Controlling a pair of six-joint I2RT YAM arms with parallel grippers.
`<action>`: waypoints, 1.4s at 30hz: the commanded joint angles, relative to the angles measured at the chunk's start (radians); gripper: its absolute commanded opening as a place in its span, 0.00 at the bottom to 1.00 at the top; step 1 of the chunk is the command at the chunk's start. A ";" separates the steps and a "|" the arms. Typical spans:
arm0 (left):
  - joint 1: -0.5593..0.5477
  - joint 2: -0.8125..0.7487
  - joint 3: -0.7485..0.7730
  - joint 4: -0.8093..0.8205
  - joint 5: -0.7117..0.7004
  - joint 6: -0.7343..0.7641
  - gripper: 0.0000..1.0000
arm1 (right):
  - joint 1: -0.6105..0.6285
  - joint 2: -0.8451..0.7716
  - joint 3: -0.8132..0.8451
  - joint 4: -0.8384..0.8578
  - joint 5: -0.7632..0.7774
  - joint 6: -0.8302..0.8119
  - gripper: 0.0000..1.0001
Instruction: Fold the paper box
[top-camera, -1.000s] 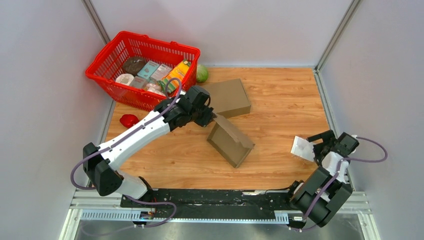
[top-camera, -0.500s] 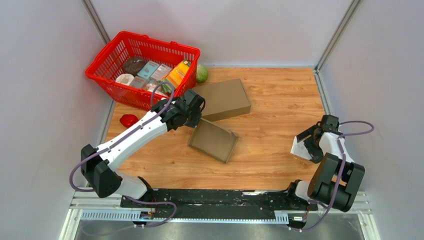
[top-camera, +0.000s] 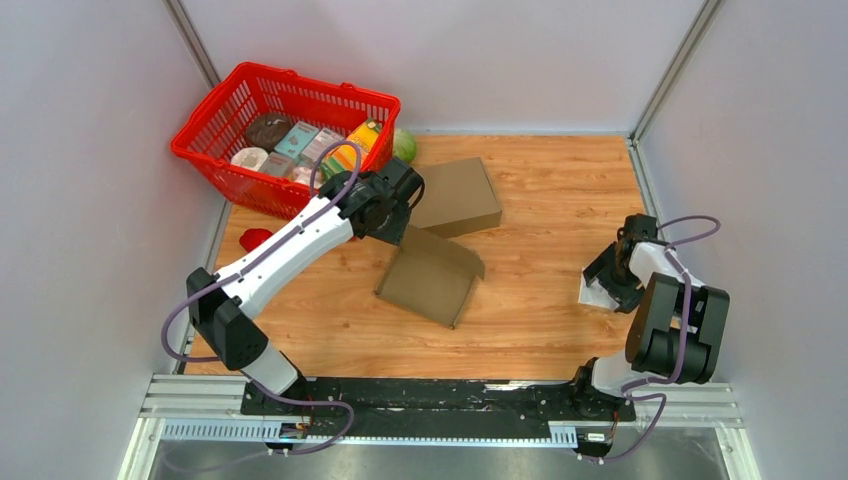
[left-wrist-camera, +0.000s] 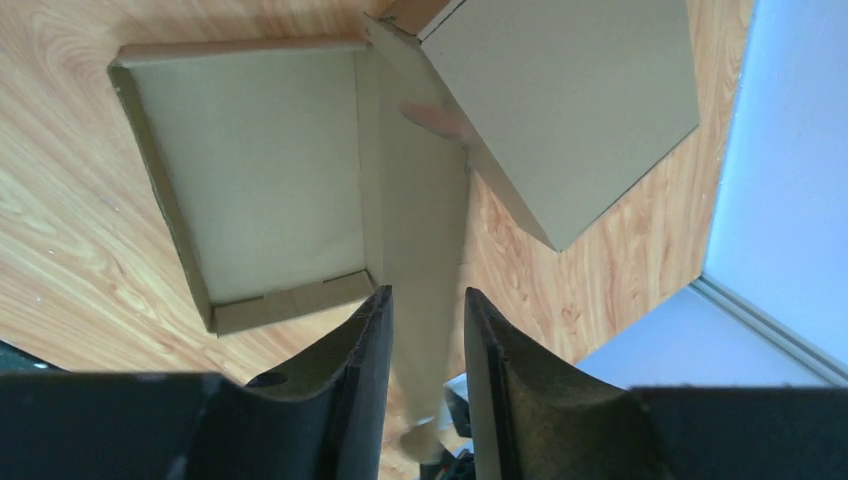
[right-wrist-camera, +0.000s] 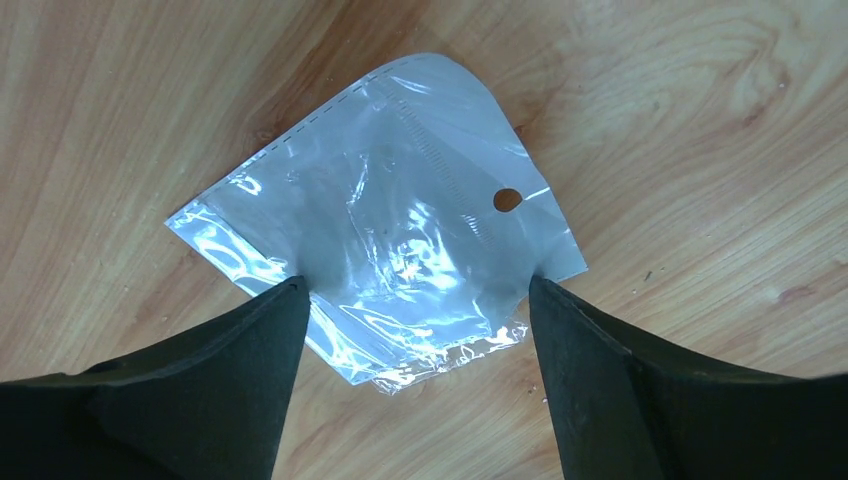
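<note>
Box (top-camera: 428, 285): a flat brown tray of plain card, open on top, with low walls around it.
Where: on the table (top-camera: 560, 210), near the middle, turned at a slant.
Inside: bare card; in the left wrist view the box (left-wrist-camera: 260, 180) shows folded tabs along one short wall.
Flap (top-camera: 450, 255): one long panel stands up from the far side of the box and reaches toward the other box.
Other box (top-camera: 455, 195): brown, shut and flat, just behind the first one; its corner is at the flap's end.
Writing: both boxes are plain; the packs in the basket (top-camera: 215, 150) have print, but it is too small to read.
Left gripper (top-camera: 398, 215): above the box's far edge.
Left fingers (left-wrist-camera: 365, 370): a little apart, with the flap (left-wrist-camera: 420, 230) showing in the gap and not pinched.
Right gripper (top-camera: 612, 280): low over a clear bag (top-camera: 598, 292), well apart from the box.
Right fingers (right-wrist-camera: 250, 350): spread wide, one tip at each side of the bag (right-wrist-camera: 380, 260).
Bag marks: a small round hole and faint dotted lines, no words I can read.
Near the basket: a green thing (top-camera: 404, 147) and a red thing (top-camera: 257, 240).
</note>
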 joint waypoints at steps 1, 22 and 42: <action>0.007 0.033 0.064 -0.053 -0.005 -0.099 0.41 | 0.017 0.038 -0.013 0.051 -0.041 -0.013 0.79; 0.007 -0.580 -0.560 0.779 0.044 0.766 0.53 | 0.216 -0.224 -0.103 0.044 -0.155 0.001 0.00; 0.114 -0.782 -0.744 0.508 0.087 1.456 0.51 | 1.164 -0.486 0.051 -0.161 -0.087 0.346 0.08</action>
